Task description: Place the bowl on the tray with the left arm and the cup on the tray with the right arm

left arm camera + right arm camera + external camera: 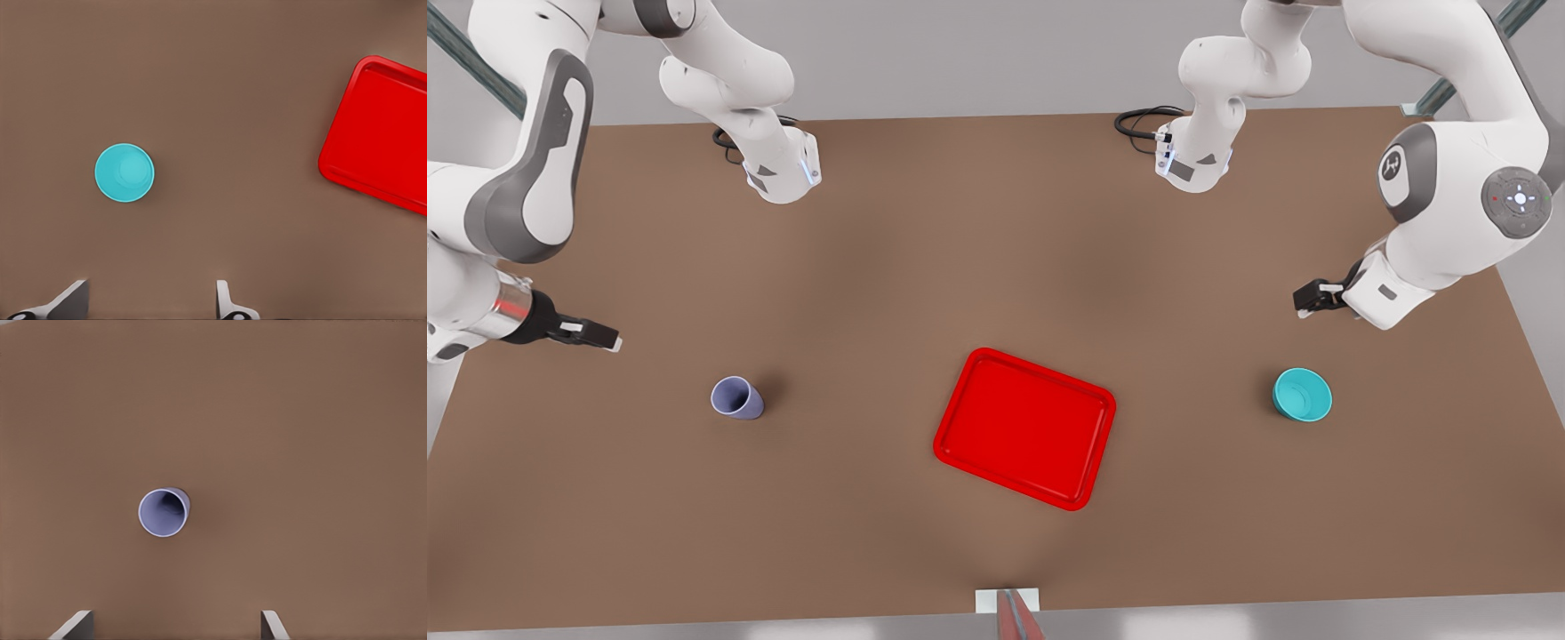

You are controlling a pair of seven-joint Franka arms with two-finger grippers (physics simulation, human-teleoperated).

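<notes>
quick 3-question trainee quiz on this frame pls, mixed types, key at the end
1. True or false: the tray already carries the bowl.
2. Which gripper is nearer the cup? A) left gripper B) right gripper
3. Fill in: in the front view, the tray lies ____ the cup and the bowl.

Key:
1. False. The bowl stands on the table, apart from the tray, toward the front view's right.
2. B. The right gripper hangs open above the table near the cup; the left gripper, also open, is near the bowl.
3. Between.
</notes>
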